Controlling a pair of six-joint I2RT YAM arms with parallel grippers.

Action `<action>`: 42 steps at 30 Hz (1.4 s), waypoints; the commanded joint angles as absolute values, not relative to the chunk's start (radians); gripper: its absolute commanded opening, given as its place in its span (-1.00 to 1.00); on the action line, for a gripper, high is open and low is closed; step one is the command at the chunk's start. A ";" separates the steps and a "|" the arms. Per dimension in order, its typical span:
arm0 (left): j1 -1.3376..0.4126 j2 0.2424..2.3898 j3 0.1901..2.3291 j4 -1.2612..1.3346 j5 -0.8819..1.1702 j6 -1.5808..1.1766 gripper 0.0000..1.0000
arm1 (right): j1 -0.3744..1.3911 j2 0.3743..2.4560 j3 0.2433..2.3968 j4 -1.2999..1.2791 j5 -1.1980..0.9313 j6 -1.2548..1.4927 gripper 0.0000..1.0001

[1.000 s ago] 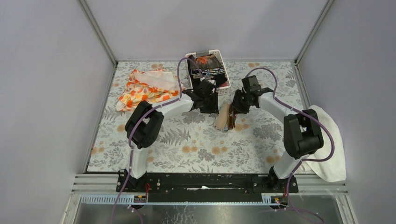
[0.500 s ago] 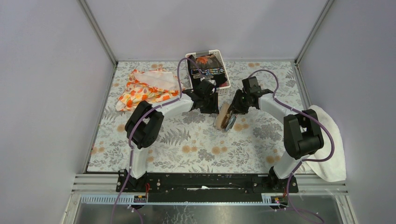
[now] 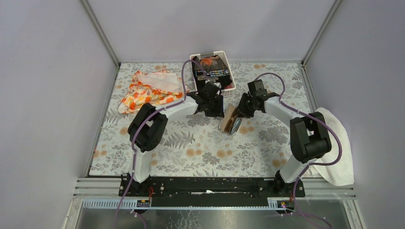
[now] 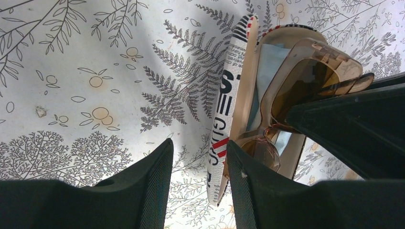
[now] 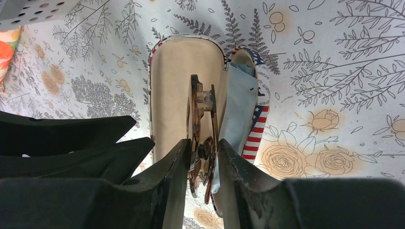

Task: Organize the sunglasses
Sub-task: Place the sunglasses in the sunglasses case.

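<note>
**Sunglasses clamped in the open case**

The right jaws are clamped on the sunglasses (image 5: 203, 138), with one of the fingers (image 5: 167, 191) pressed to each side of the folded frame, which the right wrist view shows edge-on. The glasses stand in the open tan case (image 5: 174, 95), between its smooth inner wall and a light blue cloth (image 5: 236, 109) tucked against the printed side. I cannot tell whether they rest on the bottom of the case. In the left wrist view the brownish lenses lie against the cloth, the slim temple arms folded across them.

The case lies on the floral worktop (image 3: 191, 148), between the two wrists and just in front of a white basket (image 3: 232, 87).

The left jaws stand a little apart, close beside the case. Its printed rim shows in the gap between them with bare worktop alongside it, so they hold nothing. I cannot tell whether either finger touches the rim.

An orange-flowered fabric (image 3: 148, 90) lies at the far left of the worktop. A white towel (image 3: 339, 148) hangs over its right edge.
</note>
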State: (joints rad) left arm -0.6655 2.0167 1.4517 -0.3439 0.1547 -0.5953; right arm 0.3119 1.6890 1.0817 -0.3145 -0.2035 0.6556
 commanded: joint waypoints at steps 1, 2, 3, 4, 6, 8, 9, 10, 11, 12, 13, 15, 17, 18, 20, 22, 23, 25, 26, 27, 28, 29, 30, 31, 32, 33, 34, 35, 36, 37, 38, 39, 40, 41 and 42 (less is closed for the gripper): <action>-0.658 1.995 1.434 -0.318 0.167 -0.591 0.01 | 0.321 1.677 1.157 -0.359 -0.251 0.567 -0.33; -0.658 1.993 1.434 -0.319 0.167 -0.590 0.01 | 0.321 1.689 1.172 -0.379 -0.260 0.551 -0.34; -0.658 1.992 1.433 -0.322 0.166 -0.590 0.01 | 0.321 1.697 1.182 -0.388 -0.273 0.538 -0.35; -0.657 1.990 1.434 -0.324 0.165 -0.588 0.01 | 0.319 1.700 1.187 -0.394 -0.282 0.531 -0.35; -0.658 1.983 1.433 -0.324 0.163 -0.586 0.01 | 0.315 1.700 1.190 -0.396 -0.300 0.525 -0.35; -0.658 1.977 1.432 -0.325 0.162 -0.585 0.01 | 0.309 1.700 1.192 -0.396 -0.324 0.521 -0.35; -0.658 1.977 1.432 -0.325 0.162 -0.584 0.01 | 0.306 1.701 1.194 -0.400 -0.337 0.516 -0.35; -0.658 1.976 1.433 -0.326 0.163 -0.584 0.01 | 0.302 1.703 1.197 -0.404 -0.343 0.509 -0.35; -0.658 1.976 1.434 -0.327 0.165 -0.584 0.01 | 0.300 1.704 1.199 -0.409 -0.350 0.499 -0.35; -0.658 1.976 1.435 -0.328 0.168 -0.583 0.01 | 0.296 1.706 1.203 -0.417 -0.357 0.490 -0.36; -0.658 1.976 1.436 -0.327 0.172 -0.583 0.01 | 0.293 1.706 1.207 -0.427 -0.360 0.481 -0.36; -0.658 1.976 1.437 -0.327 0.179 -0.583 0.01 | 0.283 1.708 1.215 -0.443 -0.374 0.462 -0.35; -0.659 1.978 1.438 -0.327 0.191 -0.582 0.01 | 0.277 1.715 1.228 -0.462 -0.386 0.445 -0.35; -0.659 1.980 1.440 -0.328 0.193 -0.584 0.01 | 0.275 1.721 1.235 -0.470 -0.392 0.437 -0.35; -0.659 1.983 1.443 -0.328 0.199 -0.584 0.01 | 0.274 1.733 1.248 -0.477 -0.394 0.426 -0.35; -0.659 1.986 1.447 -0.327 0.204 -0.586 0.01 | 0.273 1.750 1.264 -0.486 -0.397 0.416 -0.35; -0.660 1.988 1.449 -0.328 0.205 -0.586 0.01 | 0.271 1.761 1.275 -0.496 -0.396 0.408 -0.35; -0.660 1.989 1.453 -0.328 0.209 -0.587 0.01 | 0.267 1.780 1.288 -0.513 -0.402 0.389 -0.35; -0.660 1.990 1.455 -0.327 0.212 -0.587 0.01 | 0.260 1.791 1.294 -0.524 -0.404 0.376 -0.35; -0.660 1.991 1.456 -0.328 0.215 -0.585 0.01 | 0.256 1.805 1.301 -0.537 -0.404 0.363 -0.35; -0.660 1.990 1.458 -0.328 0.215 -0.586 0.01 | 0.252 1.814 1.308 -0.548 -0.403 0.349 -0.35; -0.660 1.989 1.459 -0.330 0.216 -0.585 0.01 | 0.248 1.819 1.312 -0.557 -0.400 0.340 -0.34; -0.660 1.990 1.459 -0.331 0.216 -0.582 0.01 | 0.244 1.824 1.314 -0.564 -0.394 0.332 -0.34; -0.660 1.990 1.459 -0.332 0.216 -0.582 0.01 | 0.241 1.826 1.314 -0.568 -0.388 0.325 -0.34; -0.660 1.990 1.459 -0.334 0.215 -0.580 0.01 | 0.239 1.828 1.311 -0.568 -0.380 0.320 -0.34; -0.660 1.991 1.461 -0.333 0.216 -0.580 0.01 | 0.237 1.828 1.307 -0.567 -0.376 0.314 -0.33; -0.660 1.992 1.461 -0.334 0.217 -0.579 0.01 | 0.234 1.830 1.304 -0.568 -0.374 0.309 -0.34; -0.660 1.994 1.461 -0.335 0.220 -0.579 0.01 | 0.231 1.831 1.301 -0.568 -0.374 0.305 -0.34; -0.660 1.994 1.462 -0.335 0.221 -0.581 0.01 | 0.229 1.834 1.298 -0.568 -0.375 0.301 -0.33; -0.661 1.993 1.462 -0.336 0.222 -0.581 0.01 | 0.226 1.838 1.296 -0.567 -0.377 0.296 -0.33; -0.661 1.994 1.462 -0.335 0.225 -0.581 0.01 | 0.226 1.841 1.294 -0.567 -0.375 0.292 -0.32; -0.662 1.993 1.463 -0.335 0.227 -0.580 0.01 | 0.225 1.843 1.290 -0.568 -0.372 0.288 -0.31; -0.662 1.992 1.464 -0.334 0.227 -0.580 0.01 | 0.224 1.843 1.287 -0.565 -0.372 0.283 -0.30; -0.663 1.991 1.465 -0.336 0.227 -0.579 0.01 | 0.223 1.844 1.282 -0.559 -0.373 0.277 -0.30; -0.663 1.992 1.467 -0.336 0.230 -0.578 0.01 | 0.222 1.846 1.280 -0.557 -0.375 0.269 -0.29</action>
